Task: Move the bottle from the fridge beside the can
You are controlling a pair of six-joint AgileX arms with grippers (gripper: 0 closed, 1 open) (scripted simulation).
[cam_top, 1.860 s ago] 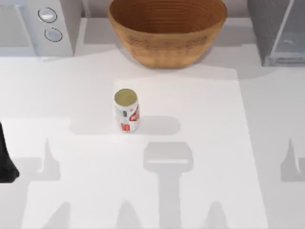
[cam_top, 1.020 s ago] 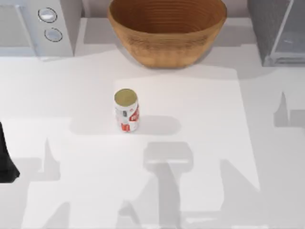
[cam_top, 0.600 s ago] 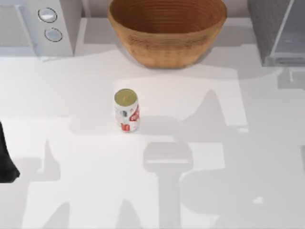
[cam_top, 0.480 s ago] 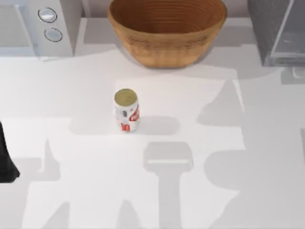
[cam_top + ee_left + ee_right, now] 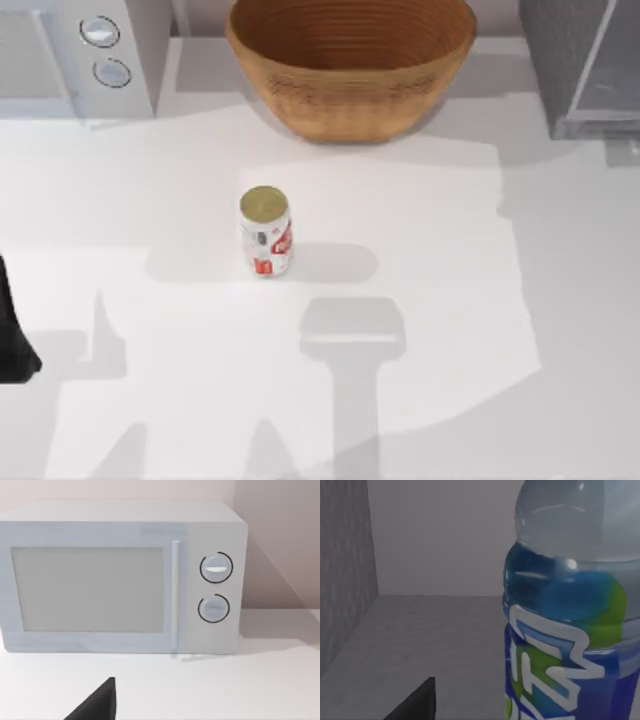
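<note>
Right gripper state cannot be determined; a dark fingertip shows in the right wrist view, close to the bottle. The bottle stands upright on the grey floor inside the fridge, at the table's far right corner. The can stands upright mid-table, in front of the wicker basket. Left arm is parked at the left edge, facing the microwave.

Little of the AgileX robot's body shows; the left arm appears at the top view's left edge as a plain black, matte mass with a flat-cut, sharp-cornered lower end — no markings, cables or screws visible; each wrist view carries a black wedge-shaped piece, flat-sided and sharp-edged, unmarked.
</note>
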